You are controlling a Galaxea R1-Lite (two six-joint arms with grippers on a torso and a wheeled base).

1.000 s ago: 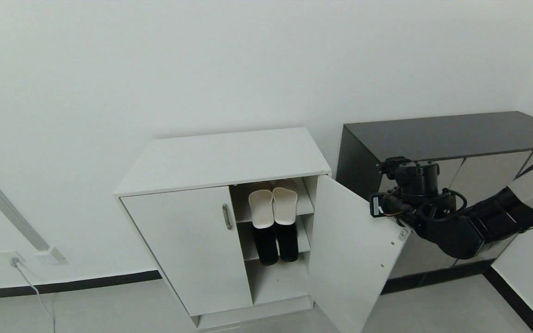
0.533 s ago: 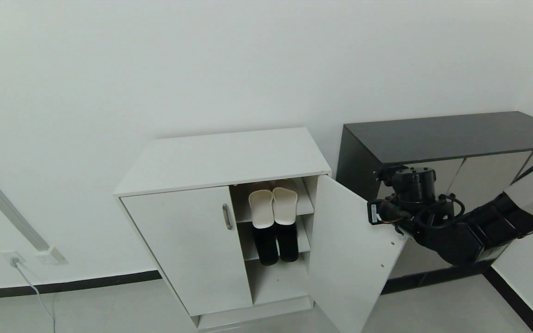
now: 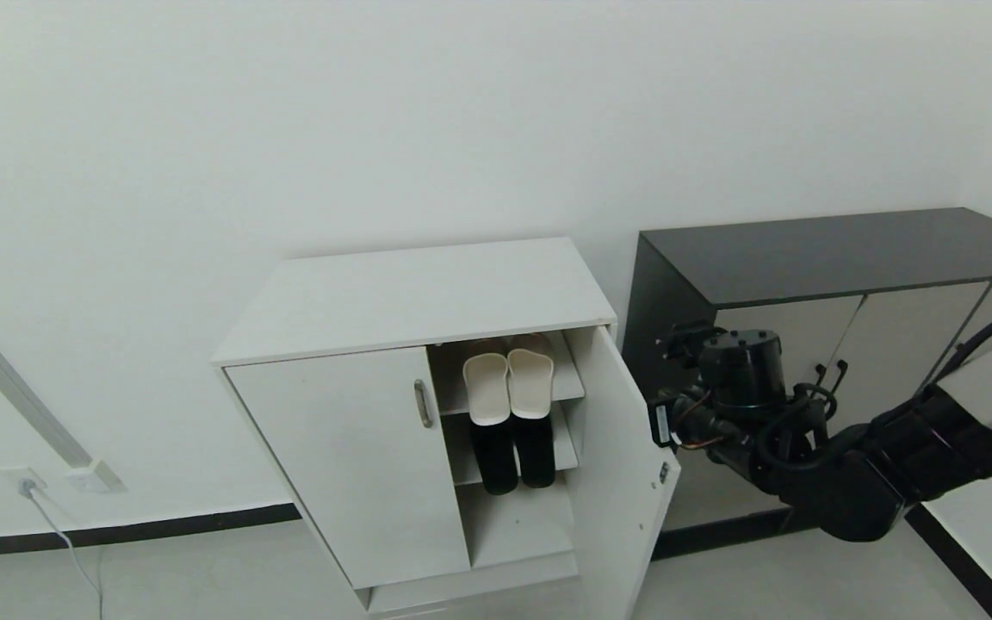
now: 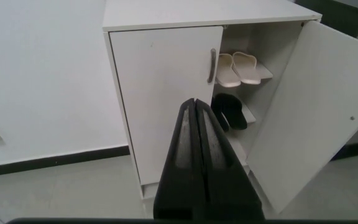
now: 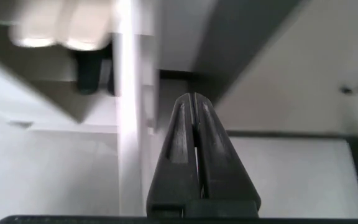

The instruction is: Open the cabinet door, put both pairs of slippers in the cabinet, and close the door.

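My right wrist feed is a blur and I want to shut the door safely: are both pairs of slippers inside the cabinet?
Observer: Yes. The white slippers lie on the upper shelf, the black slippers on the lower shelf.
Operator: How far open is the right door?
Observer: The right door stands open at about a right angle. The right gripper, shut, is at its outer side near the free edge.
Operator: And the left door?
Observer: The left door is shut, with the left gripper, also shut, hanging in front of it, apart.
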